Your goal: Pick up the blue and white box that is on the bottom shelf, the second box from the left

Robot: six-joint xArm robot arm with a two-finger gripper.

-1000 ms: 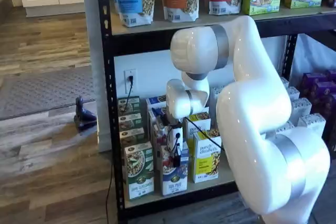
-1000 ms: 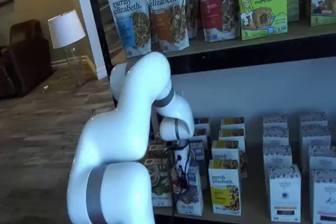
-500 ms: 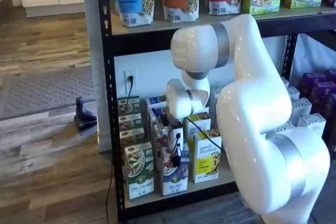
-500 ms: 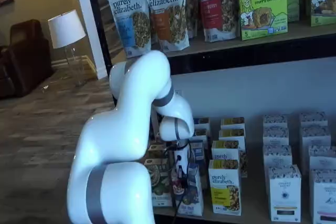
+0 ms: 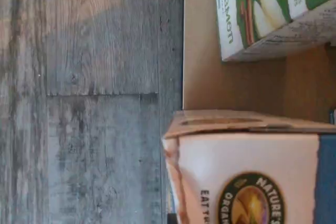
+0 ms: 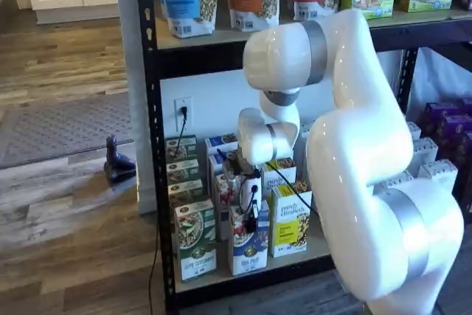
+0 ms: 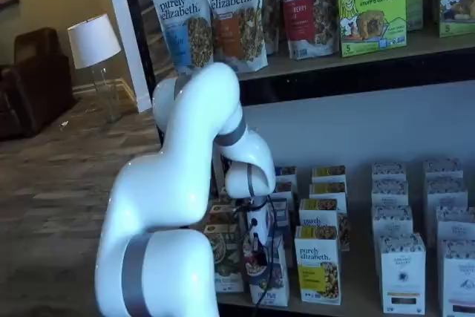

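Wrist view: the blue and white box (image 5: pixel 247 177) is filling the near part of the picture, showing its pale end panel, a round green logo and a strip of blue. Beyond it, the pale board of the bottom shelf (image 5: pixel 202 82) is showing, with a green-and-white carton (image 5: pixel 268 11) standing on it, apart from the box. Grey wood flooring (image 5: pixel 89 98) is lying past the board's edge. The tool is not showing here.

Shelf view: the white arm (image 6: pixel 354 167) is reaching in front of the rack. The tool (image 6: pixel 249 215) is hanging over the blue and white box (image 6: pixel 249 245), which is tilting at the front of the bottom shelf (image 6: pixel 295 260), between a green-and-white carton (image 6: pixel 195 245) and a yellow carton (image 6: pixel 289 223). Fingers appear closed on the box top.

Shelf view: the tool (image 7: pixel 257 246) is holding the top of the blue and white box (image 7: pixel 271 276), which is leaning, just beside the yellow carton (image 7: pixel 319 265).
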